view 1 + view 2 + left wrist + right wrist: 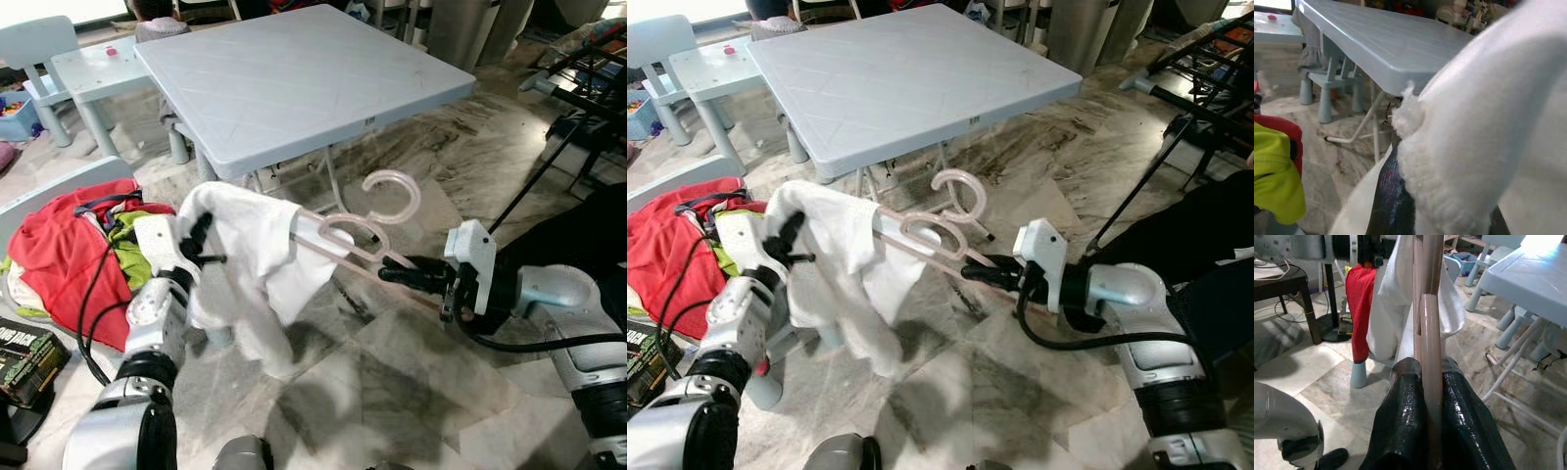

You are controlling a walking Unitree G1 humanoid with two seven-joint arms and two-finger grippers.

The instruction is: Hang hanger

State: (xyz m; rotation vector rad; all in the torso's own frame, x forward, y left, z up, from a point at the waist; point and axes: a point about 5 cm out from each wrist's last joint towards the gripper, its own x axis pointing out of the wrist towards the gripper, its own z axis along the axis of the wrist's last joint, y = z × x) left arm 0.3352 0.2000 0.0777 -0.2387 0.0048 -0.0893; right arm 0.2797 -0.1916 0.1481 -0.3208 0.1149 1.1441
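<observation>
Right wrist view shows the right gripper [1431,382] pinching a pale pink plastic hanger [367,230] while the left gripper [196,240] clamps its draped white cloth garment [250,259] above the floor, which could slip off if either arm tugs.

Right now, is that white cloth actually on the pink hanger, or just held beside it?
On it, partly. The white cloth drapes over one end of the pink hanger, hanging down bunched. The left gripper grips the cloth; the right gripper clamps the hanger's other end.
</observation>
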